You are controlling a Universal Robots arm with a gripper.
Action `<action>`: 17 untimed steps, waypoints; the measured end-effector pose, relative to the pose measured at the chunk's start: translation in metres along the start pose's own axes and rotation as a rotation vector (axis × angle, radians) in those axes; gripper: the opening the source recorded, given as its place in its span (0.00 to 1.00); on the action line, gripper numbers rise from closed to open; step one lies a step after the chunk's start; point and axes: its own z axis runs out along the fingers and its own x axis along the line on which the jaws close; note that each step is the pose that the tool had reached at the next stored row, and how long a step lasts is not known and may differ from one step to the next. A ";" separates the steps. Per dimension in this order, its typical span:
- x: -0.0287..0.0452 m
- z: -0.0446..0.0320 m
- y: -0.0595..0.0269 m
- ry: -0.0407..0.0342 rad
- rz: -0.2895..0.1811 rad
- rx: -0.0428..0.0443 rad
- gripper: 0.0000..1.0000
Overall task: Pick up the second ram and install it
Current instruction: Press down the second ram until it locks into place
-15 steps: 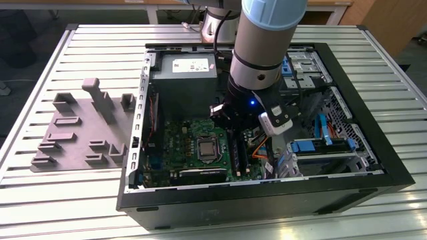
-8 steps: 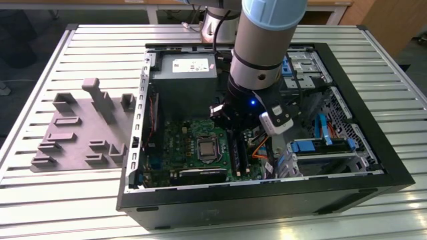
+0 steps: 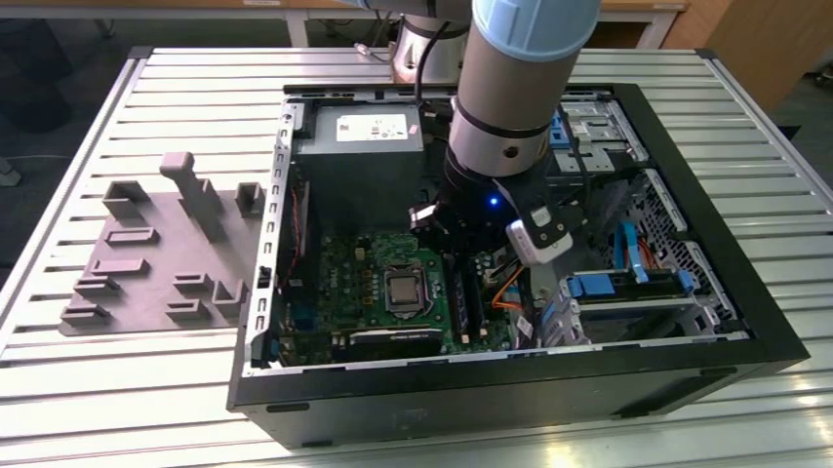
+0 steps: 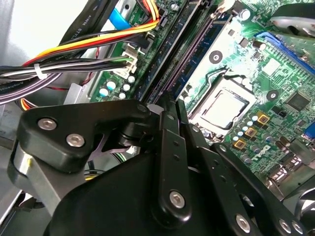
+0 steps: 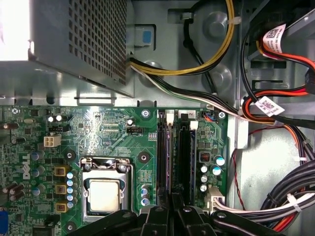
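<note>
The second ram [image 5: 170, 157] stands on edge in a black motherboard slot beside the CPU socket [image 5: 104, 194], a thin dark stick running straight away from my fingers. In the second wrist view the second ram [image 4: 194, 49] shows as a dark blue strip between long black slots. My gripper [image 5: 172, 199] sits right over its near end, its fingers drawn close together on the stick's top edge; the gripper [image 4: 172, 105] looks the same in the second wrist view. In the exterior view the gripper [image 3: 454, 249] is lowered inside the open computer case, over the green board.
A grey moulded tray [image 3: 143, 263] lies on the slatted table at the exterior view's left. Inside the case [image 3: 521, 380] are the power supply [image 3: 358, 146], cable bundles [image 5: 275, 108] beside the slots, and a blue drive cage [image 3: 625, 288].
</note>
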 end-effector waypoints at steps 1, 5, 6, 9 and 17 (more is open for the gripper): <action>0.0000 0.0000 -0.0005 0.0000 0.000 0.0002 0.14; 0.0000 0.0002 -0.0015 0.0002 0.000 0.0004 0.14; 0.0000 0.0002 -0.0015 0.0002 0.000 0.0004 0.14; 0.0000 0.0003 -0.0016 0.0006 0.000 0.0003 0.14; -0.0002 -0.0002 -0.0016 0.0020 0.000 0.0004 0.14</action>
